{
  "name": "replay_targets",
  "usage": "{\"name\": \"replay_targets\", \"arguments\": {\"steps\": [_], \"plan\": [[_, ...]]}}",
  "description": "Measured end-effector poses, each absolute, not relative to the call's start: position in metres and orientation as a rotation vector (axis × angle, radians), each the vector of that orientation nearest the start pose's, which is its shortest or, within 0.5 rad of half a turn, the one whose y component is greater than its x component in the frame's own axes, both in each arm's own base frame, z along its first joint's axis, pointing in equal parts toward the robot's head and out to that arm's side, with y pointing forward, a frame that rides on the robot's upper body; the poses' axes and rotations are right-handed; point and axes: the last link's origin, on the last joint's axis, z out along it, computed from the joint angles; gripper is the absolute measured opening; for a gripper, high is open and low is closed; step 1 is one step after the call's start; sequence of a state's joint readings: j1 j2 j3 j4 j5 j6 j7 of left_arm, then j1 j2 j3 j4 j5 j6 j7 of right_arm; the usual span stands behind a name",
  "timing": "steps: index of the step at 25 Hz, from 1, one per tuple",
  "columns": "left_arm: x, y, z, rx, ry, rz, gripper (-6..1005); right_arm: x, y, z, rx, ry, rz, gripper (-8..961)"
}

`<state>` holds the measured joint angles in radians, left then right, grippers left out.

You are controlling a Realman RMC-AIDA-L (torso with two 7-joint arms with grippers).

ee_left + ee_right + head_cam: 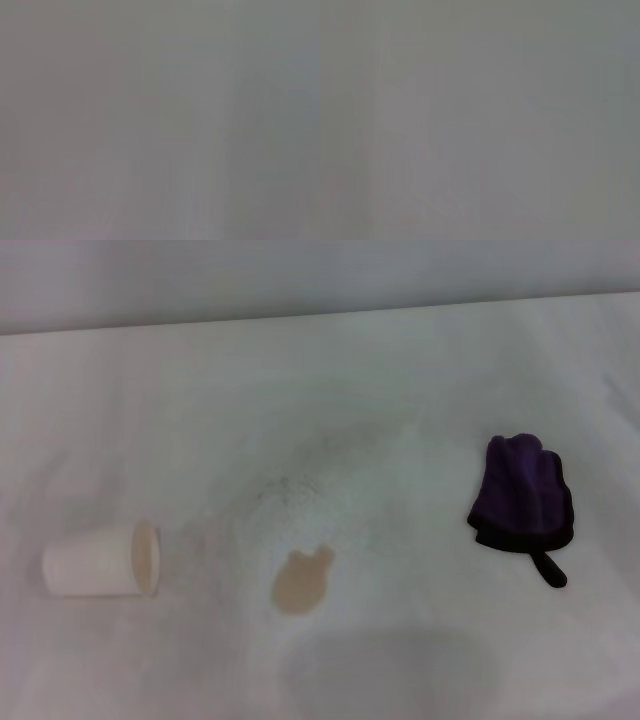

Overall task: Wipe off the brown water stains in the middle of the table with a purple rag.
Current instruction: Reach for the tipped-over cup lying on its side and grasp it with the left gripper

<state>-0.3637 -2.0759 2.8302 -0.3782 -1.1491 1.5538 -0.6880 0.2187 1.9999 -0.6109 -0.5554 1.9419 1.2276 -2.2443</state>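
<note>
Head view: brown water stains (301, 581) mid-table (400, 380); purple rag (522, 502) right, apart.

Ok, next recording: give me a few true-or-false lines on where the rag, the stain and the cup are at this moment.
1. The purple rag lies on the table, apart from the brown water stains. True.
2. The white paper cup stands upright. False: it lies on its side, its mouth facing the stain.
3. The stain sits between the cup and the rag in the head view. True.
4. A pincer is pressing the rag onto the stain. False: no pincer or arm shows in the head view, and both wrist views show only plain grey.
5. The stain has already been wiped away. False: the tan blotch is plainly there.
</note>
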Motion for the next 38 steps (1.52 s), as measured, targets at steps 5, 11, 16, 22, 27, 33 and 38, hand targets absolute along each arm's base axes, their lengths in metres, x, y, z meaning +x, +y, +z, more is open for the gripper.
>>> {"name": "replay_targets", "arguments": {"steps": [5,11,16,22,27,33,38], "plan": [[-0.379,0.268,0.056,-1.697,-0.505,-0.750,708,0.386,0.296,0.109,-1.698,0.568,0.709,870],[-0.377,0.267,0.051,-1.704,-0.501,-0.757,723,0.389,0.295,0.100,-1.702,0.572,0.693,869],[-0.373,0.281,0.062,-1.805,-0.544,-0.768,736,0.392,0.293,0.095,-1.700,0.598,0.693,869],[-0.354,0.302,0.085,-2.030,-0.604,-0.726,751,0.389,0.299,0.089,-1.708,0.596,0.687,868],[-0.334,0.309,0.103,-2.233,-0.579,-0.601,764,0.386,0.303,0.079,-1.728,0.597,0.683,868],[-0.307,0.305,0.126,-2.412,-0.488,-0.458,780,0.383,0.307,0.073,-1.739,0.594,0.689,868],[-0.284,0.309,0.134,-2.551,-0.528,-0.297,792,0.379,0.310,0.072,-1.743,0.588,0.702,867]]}}
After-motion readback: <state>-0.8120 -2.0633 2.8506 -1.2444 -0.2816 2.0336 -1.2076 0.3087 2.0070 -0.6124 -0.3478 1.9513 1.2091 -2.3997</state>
